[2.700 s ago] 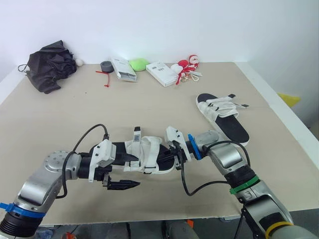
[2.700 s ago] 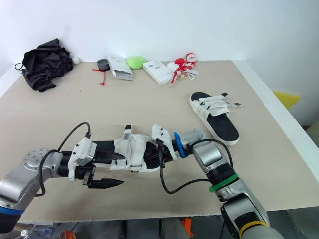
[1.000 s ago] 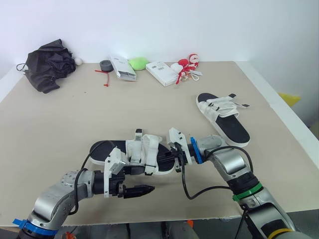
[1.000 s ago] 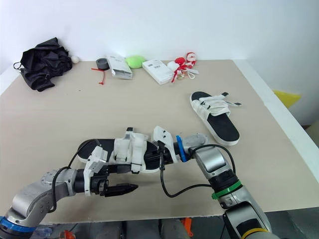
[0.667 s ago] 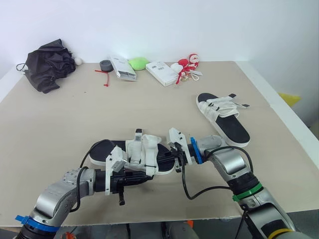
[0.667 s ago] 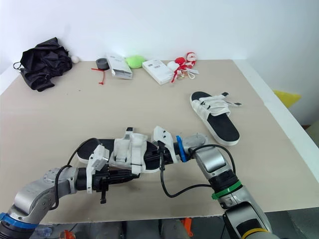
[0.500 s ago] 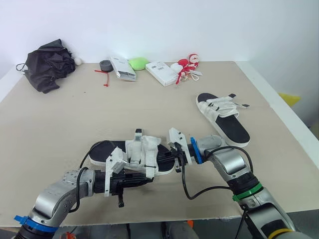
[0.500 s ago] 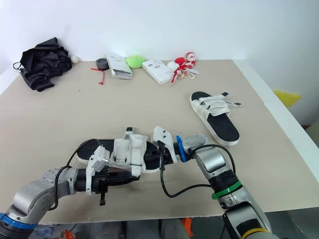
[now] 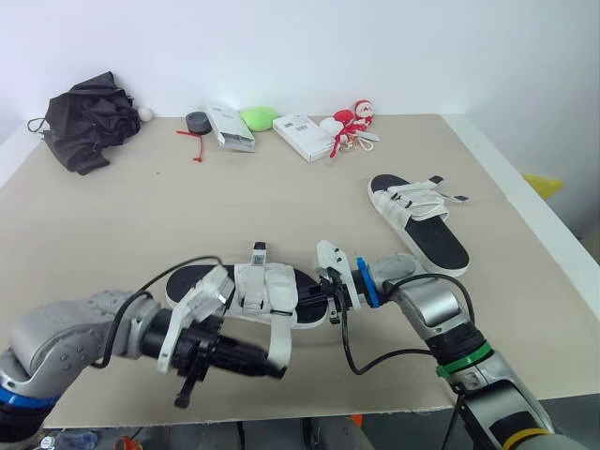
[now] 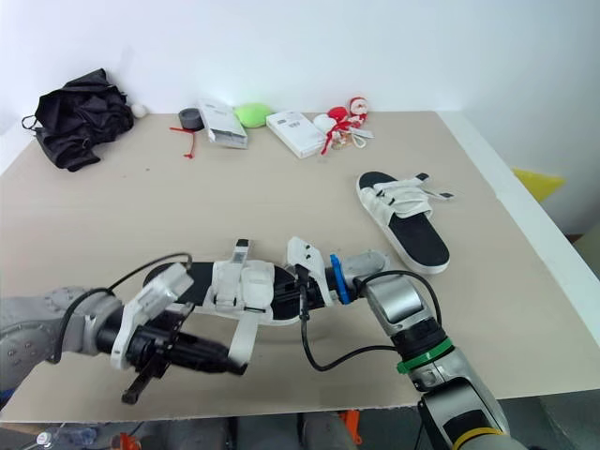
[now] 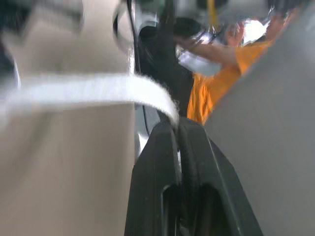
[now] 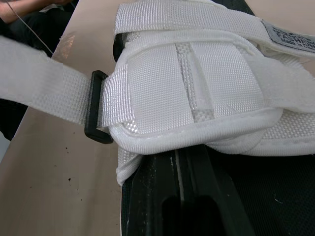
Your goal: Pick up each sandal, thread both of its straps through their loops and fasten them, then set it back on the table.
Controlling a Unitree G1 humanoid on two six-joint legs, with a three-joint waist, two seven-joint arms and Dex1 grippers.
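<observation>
The near sandal [image 9: 251, 292], black sole with white straps, lies just above the table's front part. My right gripper [image 9: 325, 300] is shut at the edge of its white straps. One white strap [image 9: 281, 339] runs through a black loop [image 12: 96, 114] and down toward the front edge. My left gripper [image 9: 277, 368] is shut on that strap's end [image 11: 98, 91]. The second sandal [image 9: 418, 221] rests flat on the table at the right, apart from both grippers.
Along the far edge lie a black bag [image 9: 89, 122], a tape roll [image 9: 197, 121], two white boxes [image 9: 230, 129], a green lump [image 9: 260, 118] and a red-and-white doll [image 9: 352, 120]. A person in orange [image 11: 216, 93] is beyond the table front.
My left gripper has closed on the strap's end and pulled it out toward the table's front edge, and the left arm swung left. The right gripper kept its hold.
</observation>
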